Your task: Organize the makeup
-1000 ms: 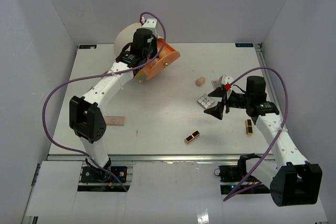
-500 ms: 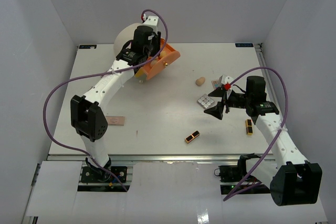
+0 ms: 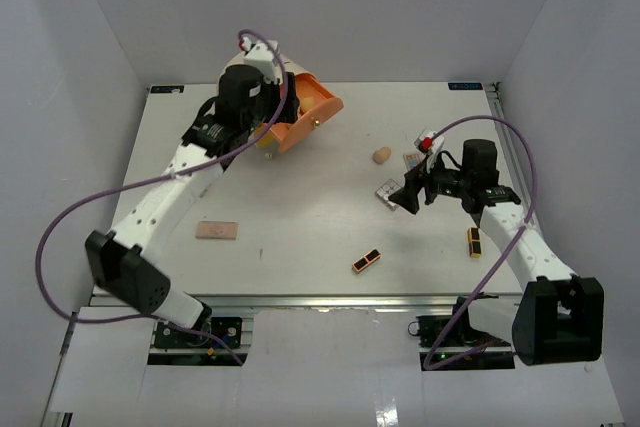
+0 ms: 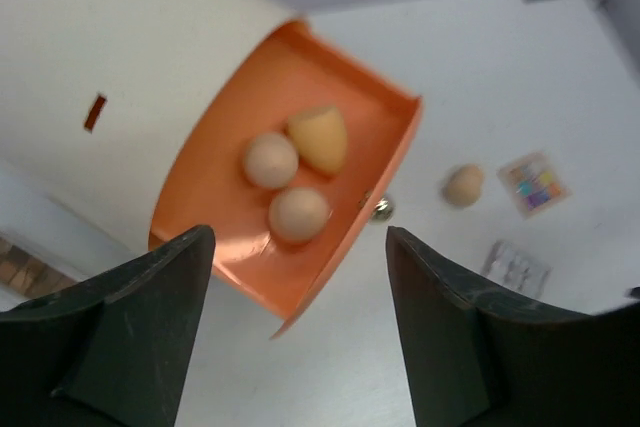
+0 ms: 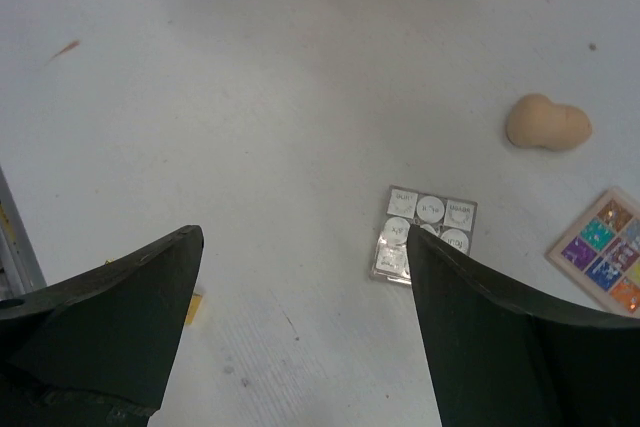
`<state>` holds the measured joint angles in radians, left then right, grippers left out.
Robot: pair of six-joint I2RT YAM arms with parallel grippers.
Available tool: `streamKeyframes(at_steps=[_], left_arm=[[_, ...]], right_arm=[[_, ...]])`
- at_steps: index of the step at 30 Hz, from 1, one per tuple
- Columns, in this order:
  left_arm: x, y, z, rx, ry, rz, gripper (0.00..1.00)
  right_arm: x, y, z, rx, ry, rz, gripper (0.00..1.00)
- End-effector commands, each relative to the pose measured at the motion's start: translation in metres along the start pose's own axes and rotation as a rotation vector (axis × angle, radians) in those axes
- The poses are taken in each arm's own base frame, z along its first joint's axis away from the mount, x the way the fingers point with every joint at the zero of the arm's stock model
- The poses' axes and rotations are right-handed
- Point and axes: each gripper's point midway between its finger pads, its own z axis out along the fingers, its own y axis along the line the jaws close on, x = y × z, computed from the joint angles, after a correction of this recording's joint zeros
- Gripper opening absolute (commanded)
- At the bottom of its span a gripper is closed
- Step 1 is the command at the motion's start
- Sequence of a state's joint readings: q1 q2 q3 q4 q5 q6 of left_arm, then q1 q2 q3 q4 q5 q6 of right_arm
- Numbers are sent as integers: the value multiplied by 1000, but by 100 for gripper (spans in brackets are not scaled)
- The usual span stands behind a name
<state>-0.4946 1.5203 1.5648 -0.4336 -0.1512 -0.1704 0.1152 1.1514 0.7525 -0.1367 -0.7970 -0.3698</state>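
The orange drawer [image 4: 215, 137] stands pulled out of the cream cylinder [image 4: 120, 67], and three tan sponges [image 4: 299, 214] lie in it. My left gripper [image 4: 300, 332] hangs open and empty above the drawer's front corner. On the table to the right lie another sponge [image 3: 381, 155], a colour palette [image 3: 412, 159] and a silver palette [image 3: 388, 191]. My right gripper [image 3: 411, 195] is open just above the silver palette [image 5: 425, 232], holding nothing. Two black-and-gold cases [image 3: 366, 261] [image 3: 474, 242] lie nearer the front. A pinkish-tan palette [image 3: 217, 231] lies at the left.
The drawer unit [image 3: 305, 112] sits at the back of the table, left of centre. White walls close the table on three sides. A metal rail [image 3: 300, 299] runs along the near edge by the arm bases.
My left gripper has opened and has risen and shifted slightly left, still over the drawer. My right gripper has shifted slightly left toward the silver palette, still open.
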Motion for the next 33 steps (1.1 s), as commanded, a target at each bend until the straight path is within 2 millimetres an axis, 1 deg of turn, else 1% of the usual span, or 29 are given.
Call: streamKeyframes(at_steps=[1,2,3,5,7,9,10,11,13,15,17,19,21,23,24,25,28,31,33], left_arm=[[7,-8,-89,146,-110,-68,83],[13,-7,-96,155,-124,-69,83],[22,-4,-104,154,-130,-70,83],[47,5,-125,150,-141,-59,84],[70,18,-144,121,-166,-38,84],[79,32,-152,68,-198,-37,85],[88,37,-159,56,-213,-37,85],[89,39,-160,47,-224,-39,86],[94,43,-168,42,-265,-46,87],[92,47,-178,32,-306,-59,87],[94,51,-179,17,-314,-68,87],[97,51,-177,19,-308,-69,87],[101,48,-173,30,-286,-65,87],[104,44,-168,48,-264,-61,87],[105,42,-168,56,-261,-59,87],[108,40,-164,65,-244,-53,87],[109,40,-162,62,-232,-50,87],[109,43,-162,46,-236,-52,87],[110,44,-163,40,-237,-51,87]], right_arm=[[-20,-59,27,244,90,67,89],[-36,-74,27,318,97,82,89],[-27,-83,33,350,136,102,89],[-30,-107,56,395,196,253,86],[-29,-123,72,428,225,358,83],[-26,-134,82,456,230,423,83],[-23,-142,90,472,235,463,82],[-21,-147,95,485,240,483,81],[-14,-154,107,492,267,500,79],[-7,-156,116,492,289,495,71],[1,-154,123,485,310,495,64],[12,-153,128,481,333,499,63],[20,-151,132,475,344,502,60],[29,-151,135,471,360,509,60],[31,-151,135,468,363,511,59],[36,-150,138,461,374,518,58],[46,-152,143,459,390,527,57],[52,-159,145,486,399,519,50],[54,-162,146,495,405,516,41]])
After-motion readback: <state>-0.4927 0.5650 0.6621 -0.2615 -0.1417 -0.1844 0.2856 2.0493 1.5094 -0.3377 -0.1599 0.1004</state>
